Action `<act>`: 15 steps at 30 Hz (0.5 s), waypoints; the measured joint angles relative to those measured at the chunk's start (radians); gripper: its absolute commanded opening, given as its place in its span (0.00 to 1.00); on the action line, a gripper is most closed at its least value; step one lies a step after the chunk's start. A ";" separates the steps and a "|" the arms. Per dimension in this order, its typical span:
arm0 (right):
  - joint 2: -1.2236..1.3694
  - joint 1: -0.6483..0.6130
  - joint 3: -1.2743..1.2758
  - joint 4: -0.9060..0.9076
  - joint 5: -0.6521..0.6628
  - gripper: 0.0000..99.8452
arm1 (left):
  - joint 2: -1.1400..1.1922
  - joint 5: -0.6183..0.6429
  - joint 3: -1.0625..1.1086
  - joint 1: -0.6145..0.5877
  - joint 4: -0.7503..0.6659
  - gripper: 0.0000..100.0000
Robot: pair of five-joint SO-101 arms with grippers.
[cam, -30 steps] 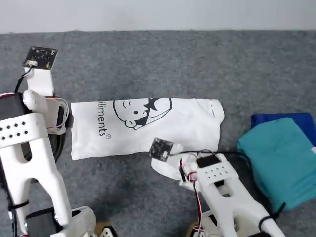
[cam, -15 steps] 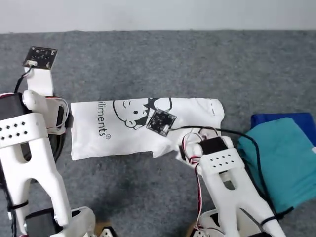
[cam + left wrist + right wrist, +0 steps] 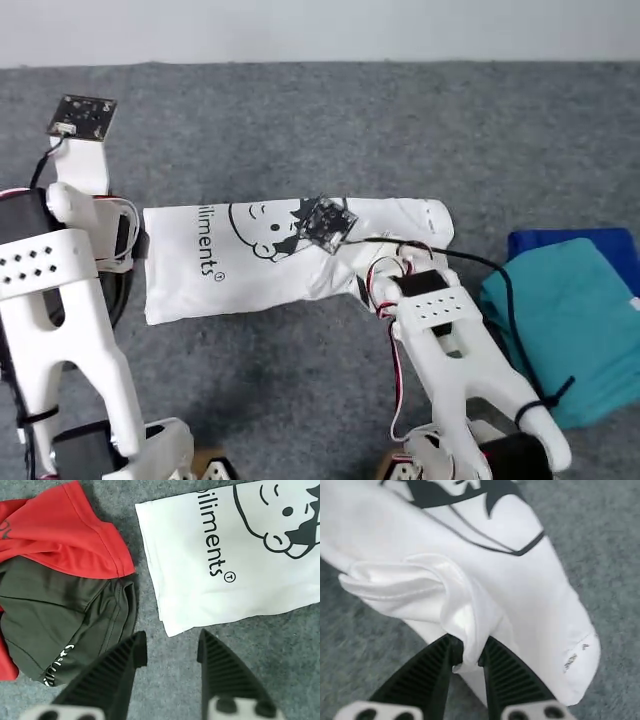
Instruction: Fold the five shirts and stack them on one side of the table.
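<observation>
A white shirt (image 3: pixel 240 262) with a black cartoon print lies spread at the table's middle. My right gripper (image 3: pixel 468 656) is shut on a bunched fold of the white shirt (image 3: pixel 470 580) and holds it lifted over the shirt's middle. The right arm (image 3: pixel 440 330) comes in from the near edge. My left gripper (image 3: pixel 167 652) hangs open above the grey table, just off the white shirt's (image 3: pixel 235 555) left corner, with nothing between its fingers. A folded teal shirt (image 3: pixel 565 320) rests on a blue shirt (image 3: pixel 590 240) at the right.
A red shirt (image 3: pixel 55 535) and a dark shirt (image 3: pixel 65 620) lie crumpled together beside the white shirt's left end. The left arm (image 3: pixel 60 290) stands at the table's left side. Grey carpet-like table (image 3: pixel 350 120) stretches bare behind the shirt.
My right gripper has moved from the near edge of the white shirt toward the far side, dragging the gripped fold up over the shirt. The left arm has kept still.
</observation>
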 measured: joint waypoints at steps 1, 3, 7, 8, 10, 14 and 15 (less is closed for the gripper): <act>0.008 0.008 0.000 -0.020 0.000 0.03 | 0.000 0.000 0.005 0.000 0.000 0.17; 0.026 0.020 0.000 -0.055 0.000 0.07 | 0.000 0.000 0.006 0.000 0.000 0.17; 0.072 0.037 -0.003 -0.115 0.000 0.13 | 0.000 0.000 0.006 0.000 0.000 0.17; 0.087 0.037 -0.014 -0.123 0.000 0.13 | 0.000 0.000 0.006 0.000 0.000 0.17; 0.118 0.037 -0.037 -0.135 0.000 0.14 | 0.000 0.000 0.006 0.000 0.000 0.17; 0.201 0.038 -0.115 -0.138 0.000 0.14 | 0.000 0.000 0.006 0.000 0.000 0.17; 0.227 0.038 -0.143 -0.138 0.000 0.14 | 0.000 0.000 0.006 0.000 0.000 0.17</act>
